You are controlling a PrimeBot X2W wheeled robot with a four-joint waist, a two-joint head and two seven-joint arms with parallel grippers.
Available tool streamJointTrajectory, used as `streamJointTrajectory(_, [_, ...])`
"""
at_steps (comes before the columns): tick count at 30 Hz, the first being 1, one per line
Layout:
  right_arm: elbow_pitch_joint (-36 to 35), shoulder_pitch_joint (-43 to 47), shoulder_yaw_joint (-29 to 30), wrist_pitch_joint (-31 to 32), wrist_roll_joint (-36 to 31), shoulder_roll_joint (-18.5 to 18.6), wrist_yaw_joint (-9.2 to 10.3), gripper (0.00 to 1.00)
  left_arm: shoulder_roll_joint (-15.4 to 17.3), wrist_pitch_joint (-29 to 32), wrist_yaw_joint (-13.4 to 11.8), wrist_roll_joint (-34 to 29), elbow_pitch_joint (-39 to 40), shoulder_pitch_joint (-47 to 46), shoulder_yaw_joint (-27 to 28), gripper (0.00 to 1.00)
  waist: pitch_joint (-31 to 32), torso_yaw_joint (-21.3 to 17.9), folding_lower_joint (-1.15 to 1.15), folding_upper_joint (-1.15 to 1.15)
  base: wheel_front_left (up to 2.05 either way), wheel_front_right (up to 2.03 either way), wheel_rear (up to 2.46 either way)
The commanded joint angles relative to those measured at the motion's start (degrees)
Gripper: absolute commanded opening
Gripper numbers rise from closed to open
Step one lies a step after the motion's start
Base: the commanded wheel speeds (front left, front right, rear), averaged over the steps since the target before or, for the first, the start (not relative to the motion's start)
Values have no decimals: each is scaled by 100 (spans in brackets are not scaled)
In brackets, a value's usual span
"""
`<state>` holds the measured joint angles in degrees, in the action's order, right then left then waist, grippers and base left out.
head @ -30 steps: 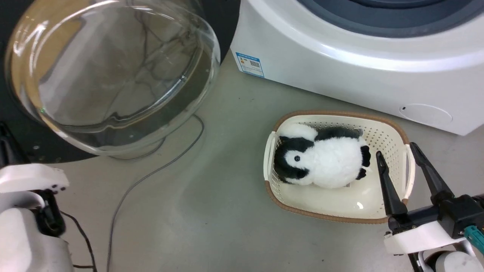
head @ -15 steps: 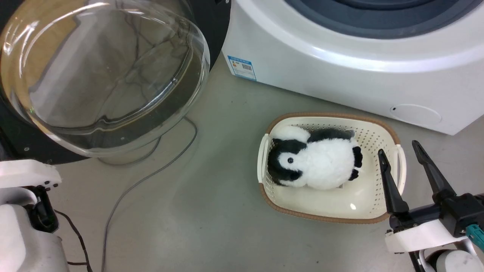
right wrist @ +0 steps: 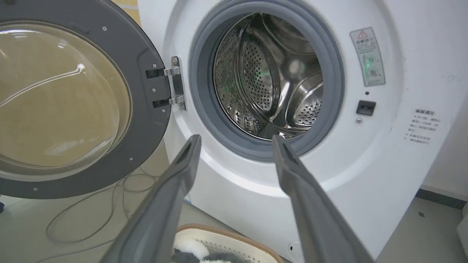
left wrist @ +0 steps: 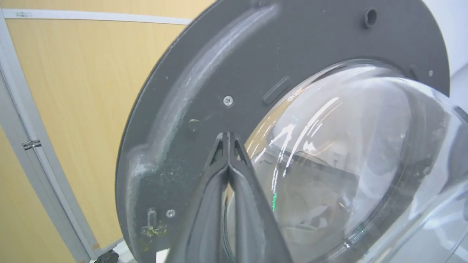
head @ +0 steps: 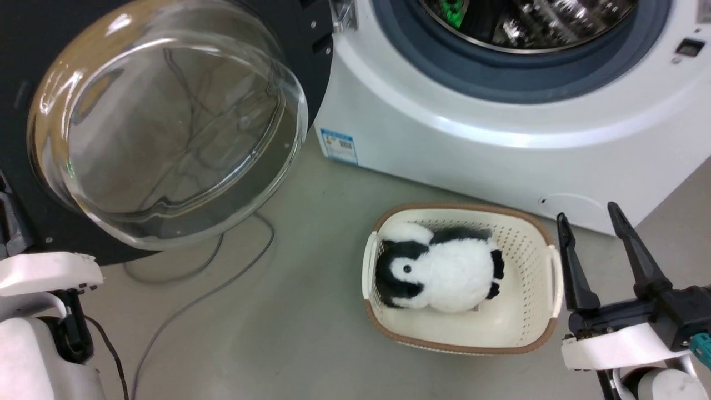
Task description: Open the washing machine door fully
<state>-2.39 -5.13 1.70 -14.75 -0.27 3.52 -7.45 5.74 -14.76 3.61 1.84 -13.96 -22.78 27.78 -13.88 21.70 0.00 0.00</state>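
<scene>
Notably, right wrist view shows door (right wrist: 146,138) on hinge (right wrist: 177,86).

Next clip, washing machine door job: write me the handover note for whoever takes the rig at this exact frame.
Left gripper: shut, holding nothing, tips at the inner face of the washing machine door; contact unclear.
Right gripper: open, empty, beside the basket.
Done: door swung wide on its hinge, washing machine drum exposed.
To do: probably only confirm it is at full swing, then pull the left arm clear.
</scene>
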Motion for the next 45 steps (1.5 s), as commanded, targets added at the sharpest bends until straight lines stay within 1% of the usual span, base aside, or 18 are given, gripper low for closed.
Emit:
streamJointTrajectory(1, [-70,66,43,-25,15,-33,-3,100,-60,-24,41,-57,129,153,-89,0,197,-111,0,0,0,0,0])
streamJointTrajectory(4, [-129,121,82,-25,20,-48,-3,100,-102,-24,74,-97,293,282,-219,0,314,-165,0,0,0,0,0])
streamJointTrajectory(6, [-187,228,151,-25,49,-59,-3,100,-146,-24,124,-142,483,477,-417,0,497,-249,0,0,0,0,0])
streamJointTrajectory(7, [-187,228,151,-25,49,-59,-3,100,-146,-24,124,-142,483,477,-417,0,497,-249,0,0,0,0,0])
streamJointTrajectory(12, [-226,454,233,-25,239,-63,-3,100,-217,-24,196,-135,703,847,-837,0,801,-415,0,0,0,0,0])
streamJointTrajectory(14, [-227,486,240,-25,257,-63,-3,100,-225,-24,203,-125,735,905,-899,0,842,-450,0,0,0,0,0])
streamJointTrajectory(15, [-231,514,249,-25,274,-63,-3,100,-233,-24,206,-113,762,966,-955,15,880,-485,0,0,0,0,0])
streamJointTrajectory(16, [-232,538,254,-25,290,-63,-3,100,-240,-24,211,-101,778,1026,-1013,48,918,-521,0,0,0,0,0])
streamJointTrajectory(17, [-236,564,263,-25,304,-63,-3,100,-247,-24,217,-94,811,1086,-1084,100,950,-557,0,0,0,0,0])
streamJointTrajectory(25, [-251,737,291,-25,411,-64,-3,100,-274,-24,275,41,964,1547,-1599,100,1189,-892,0,0,0,0,0])
streamJointTrajectory(33, [-224,833,281,-25,470,-64,-3,100,-284,-24,234,164,996,1945,-2084,100,1289,-1284,0,0,0,0,0])
streamJointTrajectory(36, [-198,866,272,-25,501,-64,-3,100,-285,-24,179,182,939,2031,-2217,100,1304,-1418,0,0,0,0,0])
streamJointTrajectory(39, [-142,899,266,-25,542,-64,-3,100,-285,-24,53,11,878,2101,-2337,100,1302,-1528,0,0,0,0,0])
streamJointTrajectory(45, [-6,974,271,-25,626,-64,-3,100,-285,-24,-131,44,724,2217,-2491,100,1292,-1701,0,0,0,0,0])
